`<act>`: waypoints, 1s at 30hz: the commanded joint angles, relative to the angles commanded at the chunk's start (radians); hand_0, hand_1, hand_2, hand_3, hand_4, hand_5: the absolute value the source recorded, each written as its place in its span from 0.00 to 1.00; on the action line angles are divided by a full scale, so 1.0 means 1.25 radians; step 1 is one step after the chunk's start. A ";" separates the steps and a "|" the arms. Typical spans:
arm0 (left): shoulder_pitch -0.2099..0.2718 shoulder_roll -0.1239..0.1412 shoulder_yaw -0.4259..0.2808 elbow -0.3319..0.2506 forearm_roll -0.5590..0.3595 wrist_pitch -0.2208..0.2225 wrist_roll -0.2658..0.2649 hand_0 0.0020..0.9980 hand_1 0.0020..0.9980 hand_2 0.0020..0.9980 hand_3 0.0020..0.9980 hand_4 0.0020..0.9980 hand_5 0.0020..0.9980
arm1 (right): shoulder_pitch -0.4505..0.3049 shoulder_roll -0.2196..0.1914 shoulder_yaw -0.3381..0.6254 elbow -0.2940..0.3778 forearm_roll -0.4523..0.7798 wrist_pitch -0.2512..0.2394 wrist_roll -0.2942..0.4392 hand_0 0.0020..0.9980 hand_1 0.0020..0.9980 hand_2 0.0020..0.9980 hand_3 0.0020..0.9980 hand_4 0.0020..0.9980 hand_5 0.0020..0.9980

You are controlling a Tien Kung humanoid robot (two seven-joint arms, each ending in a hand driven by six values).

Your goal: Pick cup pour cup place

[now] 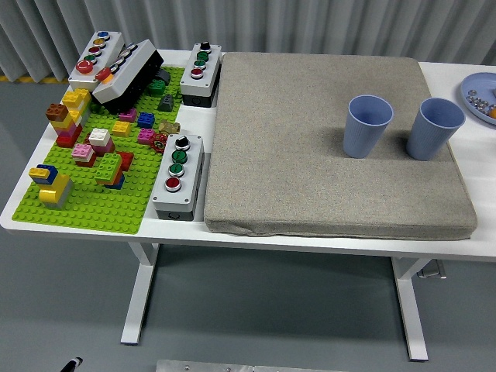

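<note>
I see two blue cups, left cup (367, 125) and right cup (434, 129), standing upright, mouths open, just apart on the grey mat (310, 186).

You see two matt blue plastic cups, one (367, 125) at nine o'clock of the other (434, 128), on a rough grey cloth mat (310, 178), with a studded glossy green plastic baseplate (101, 205) on the smooth white table (310, 242).
</note>
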 joint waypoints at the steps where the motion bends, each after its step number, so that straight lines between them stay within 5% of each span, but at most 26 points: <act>1: 0.000 0.000 0.000 0.000 0.000 0.000 0.000 0.84 0.83 0.90 0.80 0.65 1.00 | -0.002 0.000 0.000 0.002 0.000 0.000 0.000 0.82 0.75 0.73 0.74 0.77 1.00; 11: 0.005 0.000 0.006 0.000 0.000 -0.002 0.001 0.84 0.82 0.90 0.80 0.65 1.00 | -0.080 -0.010 -0.003 0.064 -0.002 -0.004 0.002 0.82 0.76 0.74 0.75 0.77 1.00; 22: 0.004 0.001 0.010 0.000 0.002 -0.002 0.001 0.84 0.83 0.90 0.80 0.65 1.00 | -0.130 0.021 0.019 0.091 -0.014 0.009 0.016 0.82 0.76 0.74 0.75 0.77 1.00; 23: 0.003 0.001 0.011 0.000 0.001 -0.003 0.000 0.84 0.83 0.90 0.80 0.65 1.00 | -0.136 0.028 0.022 0.080 -0.011 0.026 0.032 0.83 0.77 0.77 0.80 0.85 0.59; 26: 0.001 0.001 0.012 0.000 0.002 -0.003 0.000 0.84 0.83 0.90 0.80 0.65 1.00 | -0.146 0.038 0.026 0.063 -0.009 0.049 0.052 0.83 0.77 0.77 0.80 0.85 0.59; 29: 0.000 0.001 0.013 0.000 0.003 -0.003 -0.001 0.84 0.83 0.90 0.80 0.65 1.00 | -0.162 0.047 0.035 0.034 -0.038 0.121 0.045 0.83 0.77 0.77 0.80 0.85 0.59; 30: -0.001 0.000 0.013 0.000 0.003 -0.003 -0.001 0.84 0.83 0.90 0.80 0.65 1.00 | -0.165 0.048 0.038 0.029 -0.046 0.142 0.041 0.86 0.83 0.89 0.92 0.89 0.42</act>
